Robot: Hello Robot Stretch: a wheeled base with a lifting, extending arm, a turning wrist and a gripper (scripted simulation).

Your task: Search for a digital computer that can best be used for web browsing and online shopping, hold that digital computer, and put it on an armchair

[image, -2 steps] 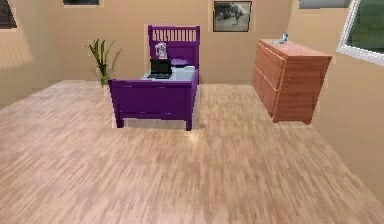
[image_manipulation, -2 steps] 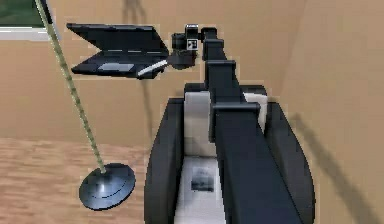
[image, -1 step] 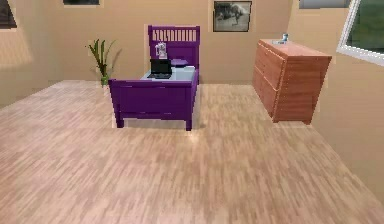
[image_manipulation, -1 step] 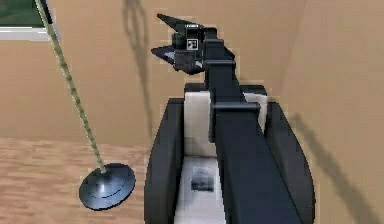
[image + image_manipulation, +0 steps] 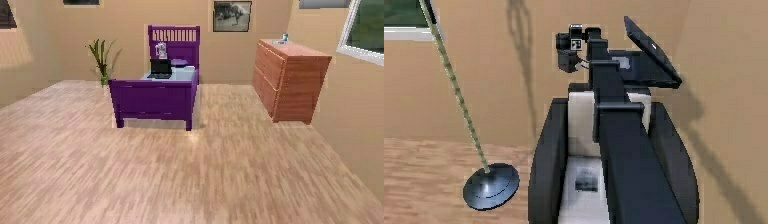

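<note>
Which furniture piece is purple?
The bed in the forward view; the dresser is orange-brown wood, the armchair black with a pale seat.

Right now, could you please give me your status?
Gripper near armchair; cannot tell if holding anything. Dark laptop-like slab tilted by its back, right of arm. Lamp beside, apart.

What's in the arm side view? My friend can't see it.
A dark arm reaches out over a black armchair with a pale seat, claw at its far end. A dark open laptop tilts right of the claw; a lamp stands left.
</note>
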